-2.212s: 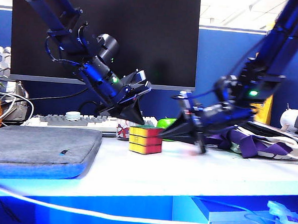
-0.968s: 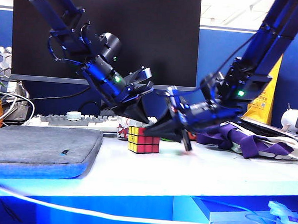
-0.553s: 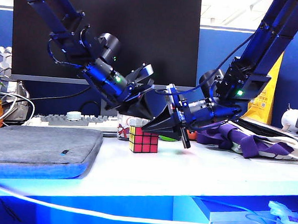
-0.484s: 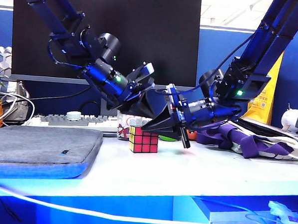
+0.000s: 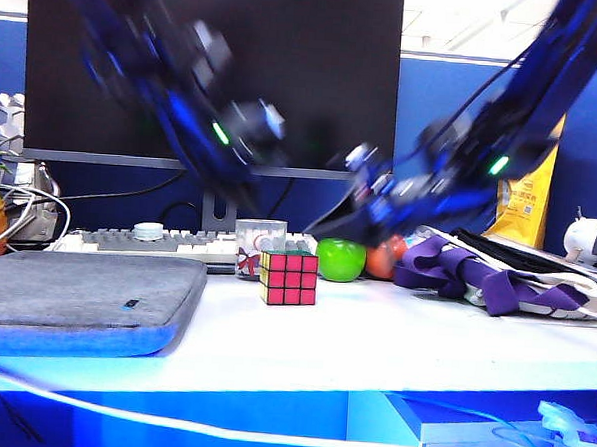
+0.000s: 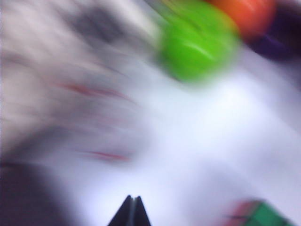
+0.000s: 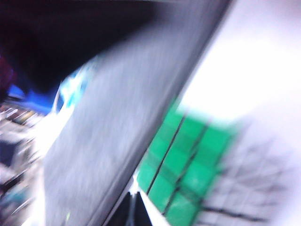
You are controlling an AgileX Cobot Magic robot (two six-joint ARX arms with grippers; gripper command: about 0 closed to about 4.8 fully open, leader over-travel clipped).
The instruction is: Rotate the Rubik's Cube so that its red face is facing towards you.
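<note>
Rubik's Cube [image 5: 288, 278] sat free on the tabletop [image 5: 393, 334], red face [image 5: 291, 280] toward the camera, green apple [image 5: 340, 260] at its 3 o'clock. Left gripper [image 6: 131, 211] pinched together, right gripper [image 7: 134, 207] likewise, both blurred above. Risk, probably: clipping the cube and spinning red away.

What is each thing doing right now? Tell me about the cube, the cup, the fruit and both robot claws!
Rubik's Cube: resting flat on the table, red face toward the camera, green on top, nothing touching it.
Glass cup: upright behind the cube.
Green apple: resting on the table.
Orange fruit: beside the apple.
Left gripper: shut, holding nothing, blurred.
Right gripper: shut, above the cube, blurred.
</note>
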